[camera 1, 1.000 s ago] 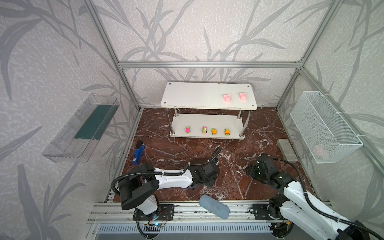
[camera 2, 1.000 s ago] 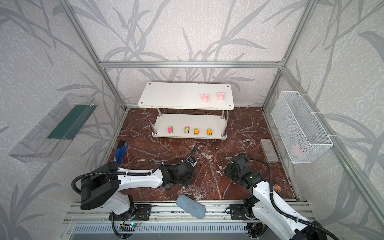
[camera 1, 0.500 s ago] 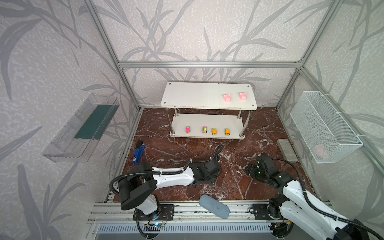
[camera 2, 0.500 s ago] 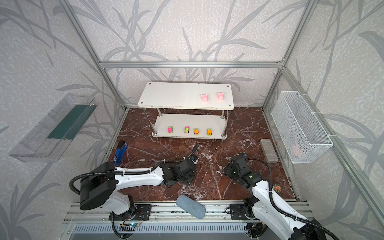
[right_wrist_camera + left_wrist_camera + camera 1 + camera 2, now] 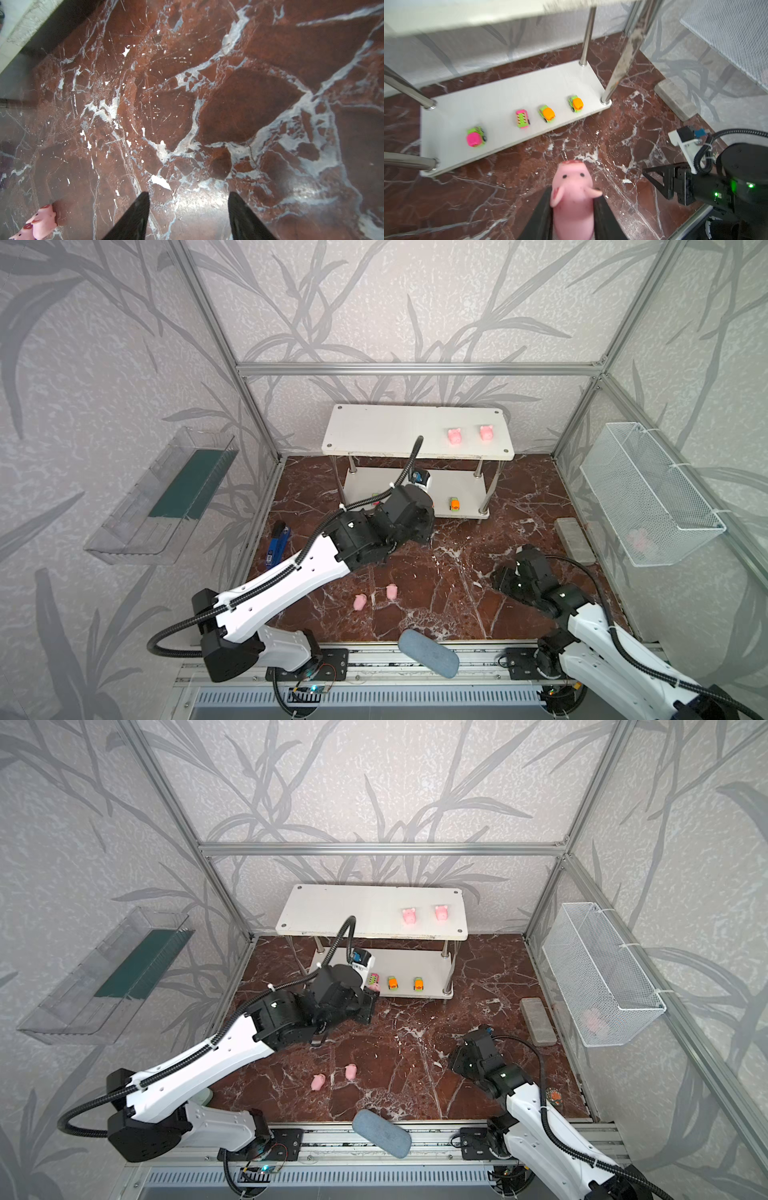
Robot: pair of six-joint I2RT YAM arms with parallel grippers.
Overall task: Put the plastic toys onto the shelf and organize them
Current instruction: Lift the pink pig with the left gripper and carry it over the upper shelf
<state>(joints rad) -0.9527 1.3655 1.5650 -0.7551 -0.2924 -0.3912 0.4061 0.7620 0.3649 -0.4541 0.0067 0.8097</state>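
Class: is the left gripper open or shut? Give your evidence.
The left gripper is shut on a pig: in the left wrist view its fingers press the pig's sides.

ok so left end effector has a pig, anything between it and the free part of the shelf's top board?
Nothing loose. The pig in the left end effector hangs low before the lower tier, so it must rise past the front edge of the top board, bare beside its two pigs.

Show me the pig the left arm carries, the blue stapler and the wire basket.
held pig [image 5: 572, 187], left wrist view, its face.
blue stapler [image 5: 276, 547], a top view, mid body.
wire basket [image 5: 623, 497], a top view, mesh wall.
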